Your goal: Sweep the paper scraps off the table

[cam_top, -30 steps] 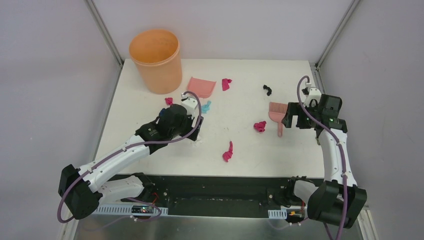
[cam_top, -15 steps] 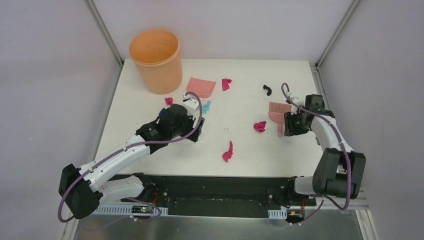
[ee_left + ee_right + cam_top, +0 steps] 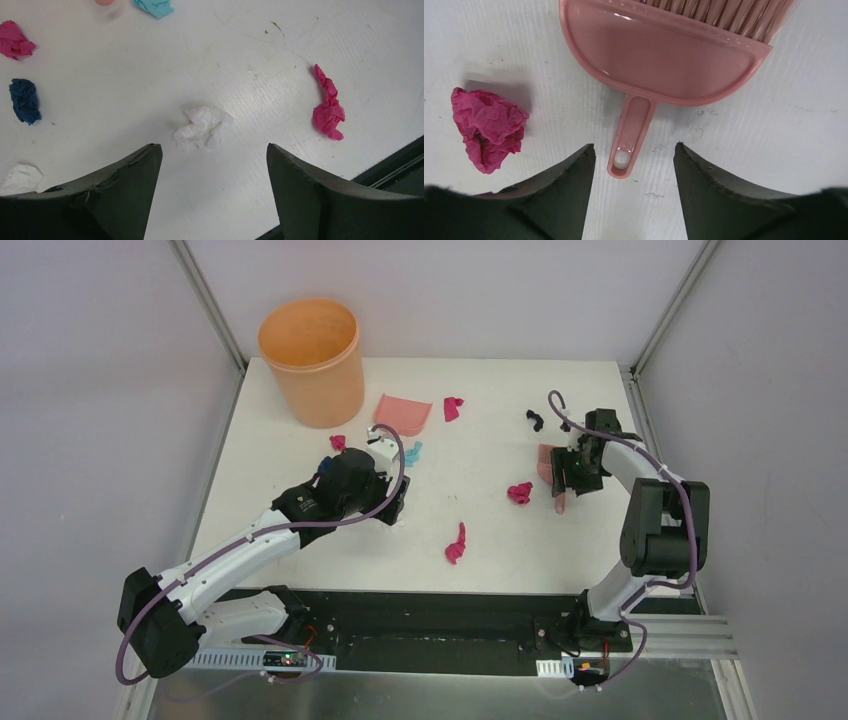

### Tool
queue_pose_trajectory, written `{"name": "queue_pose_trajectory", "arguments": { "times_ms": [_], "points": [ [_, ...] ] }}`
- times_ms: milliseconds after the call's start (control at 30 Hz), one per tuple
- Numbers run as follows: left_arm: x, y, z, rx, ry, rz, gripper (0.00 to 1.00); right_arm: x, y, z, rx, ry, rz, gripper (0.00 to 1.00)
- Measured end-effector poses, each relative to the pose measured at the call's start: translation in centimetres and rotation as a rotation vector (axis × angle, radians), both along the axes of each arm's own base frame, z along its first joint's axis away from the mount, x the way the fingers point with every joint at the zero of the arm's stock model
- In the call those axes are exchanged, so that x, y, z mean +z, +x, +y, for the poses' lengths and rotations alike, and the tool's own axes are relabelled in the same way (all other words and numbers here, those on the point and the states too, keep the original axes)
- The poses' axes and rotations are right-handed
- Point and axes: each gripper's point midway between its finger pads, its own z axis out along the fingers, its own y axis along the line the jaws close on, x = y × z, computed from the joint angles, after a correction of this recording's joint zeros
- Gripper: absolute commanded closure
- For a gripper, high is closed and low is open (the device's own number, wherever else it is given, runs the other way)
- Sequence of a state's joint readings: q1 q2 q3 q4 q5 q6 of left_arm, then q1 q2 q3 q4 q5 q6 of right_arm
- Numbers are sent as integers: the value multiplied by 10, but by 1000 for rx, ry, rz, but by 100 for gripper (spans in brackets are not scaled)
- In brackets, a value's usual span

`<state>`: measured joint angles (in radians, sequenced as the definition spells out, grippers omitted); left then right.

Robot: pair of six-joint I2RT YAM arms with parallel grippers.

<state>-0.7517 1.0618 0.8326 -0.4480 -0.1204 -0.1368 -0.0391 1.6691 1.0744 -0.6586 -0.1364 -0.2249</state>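
Note:
Paper scraps lie scattered on the white table [image 3: 480, 450]: magenta wads [image 3: 519, 493] [image 3: 457, 543] [image 3: 454, 407] [image 3: 338, 442], a light blue one [image 3: 413, 452] and a black one [image 3: 535, 420]. My left gripper [image 3: 214, 146] hangs open over a white wad [image 3: 202, 128], with a magenta wad [image 3: 327, 107] to its right and a dark blue wad [image 3: 24, 100] to its left. My right gripper [image 3: 635, 146] is open above the salmon-pink hand brush [image 3: 659, 55]. The end of the brush's handle [image 3: 631, 130] lies between the jaws, untouched. A magenta wad [image 3: 488, 127] sits left of it.
An orange bucket [image 3: 312, 360] stands at the back left corner. The salmon-pink dustpan [image 3: 404, 414] lies just right of it. Metal frame posts rise at the back corners. The table's black front edge [image 3: 430, 605] runs between the arm bases.
The right arm has swung left and forward, bringing its gripper from beside the brush to over the brush's handle. The left arm has barely moved.

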Motion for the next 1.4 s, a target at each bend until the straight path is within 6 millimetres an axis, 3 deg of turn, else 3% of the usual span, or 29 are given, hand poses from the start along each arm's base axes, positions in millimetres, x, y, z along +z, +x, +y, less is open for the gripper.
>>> {"name": "queue_pose_trajectory", "arguments": {
  "times_ms": [567,933,1033,1200,1300,1400],
  "points": [
    [-2,-2,-3,-20,-4,11,24,-18,3,-2,-50,-47,19,53],
    [-12,5,3,22,46,18,16,-16,-1,-9,-13,-88,42,95],
    [-18,5,1,28,55,44,15,2,-11,-6,17,-75,26,100],
    [-21,1,-14,15,19,130,15,72,-16,13,111,-8,-190,100],
    [-9,-5,-31,-23,-70,167,15,109,-26,37,243,39,-327,100],
    [17,-8,-60,-80,-220,180,16,128,-48,69,415,96,-396,100]
  ]
}}
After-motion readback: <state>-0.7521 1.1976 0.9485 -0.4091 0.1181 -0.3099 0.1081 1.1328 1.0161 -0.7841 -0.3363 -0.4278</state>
